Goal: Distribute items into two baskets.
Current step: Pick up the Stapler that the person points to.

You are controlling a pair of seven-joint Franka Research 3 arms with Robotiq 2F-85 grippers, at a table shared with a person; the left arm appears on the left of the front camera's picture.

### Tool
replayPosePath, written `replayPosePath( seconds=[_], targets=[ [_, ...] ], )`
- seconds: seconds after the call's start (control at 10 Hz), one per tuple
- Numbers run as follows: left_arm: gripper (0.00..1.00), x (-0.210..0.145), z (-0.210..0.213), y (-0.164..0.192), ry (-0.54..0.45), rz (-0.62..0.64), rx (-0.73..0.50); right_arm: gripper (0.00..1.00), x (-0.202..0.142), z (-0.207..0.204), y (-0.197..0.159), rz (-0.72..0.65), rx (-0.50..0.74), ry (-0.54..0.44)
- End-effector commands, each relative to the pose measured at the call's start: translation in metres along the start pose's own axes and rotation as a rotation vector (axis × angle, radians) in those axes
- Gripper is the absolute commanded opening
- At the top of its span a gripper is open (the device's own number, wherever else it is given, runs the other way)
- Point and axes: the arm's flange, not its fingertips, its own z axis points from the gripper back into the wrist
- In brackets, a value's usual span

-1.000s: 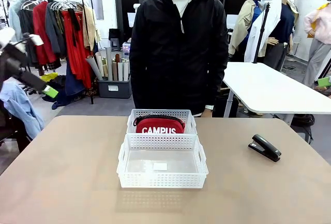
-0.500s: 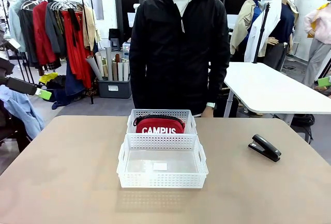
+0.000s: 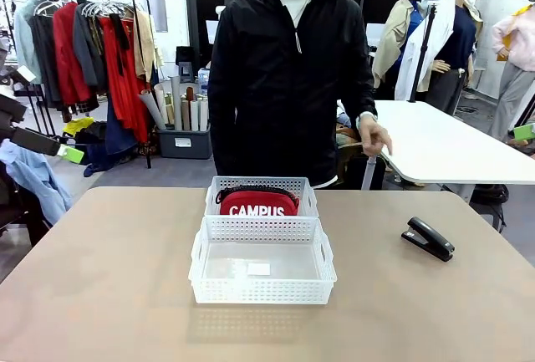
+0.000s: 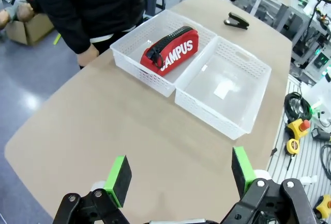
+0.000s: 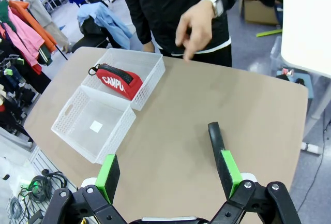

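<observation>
Two white mesh baskets stand end to end mid-table. The far basket holds the red "CAMPUS" pouch, standing on its long edge; the near basket has just a small label on its floor. A black stapler lies on the table to the right. My left gripper hangs open high off the table's left side, nothing between its pads, one green pad showing at the far left. My right gripper is open high to the right of the stapler, well clear of it.
A person in a black jacket stands at the far edge behind the baskets, one hand raised over the table's far right; that hand points downward. A white table stands behind on the right, a clothes rack on the left.
The person's hand has lifted from below the far table edge to waist height at the right. My left gripper drifted slightly down and left, then held still.
</observation>
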Motion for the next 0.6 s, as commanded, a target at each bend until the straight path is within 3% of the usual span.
replayPosePath(
  seconds=[0.0, 0.5],
  targets=[
    [1.0, -0.0004, -0.0008, -0.005, -0.023, 0.008, 0.003, 1.0, 0.0018, -0.0006, 0.0007, -0.003, 0.01, -0.012],
    [1.0, -0.0004, -0.0008, -0.005, -0.023, 0.008, 0.003, 1.0, 0.0018, -0.0006, 0.0007, -0.003, 0.01, -0.012]
  ],
)
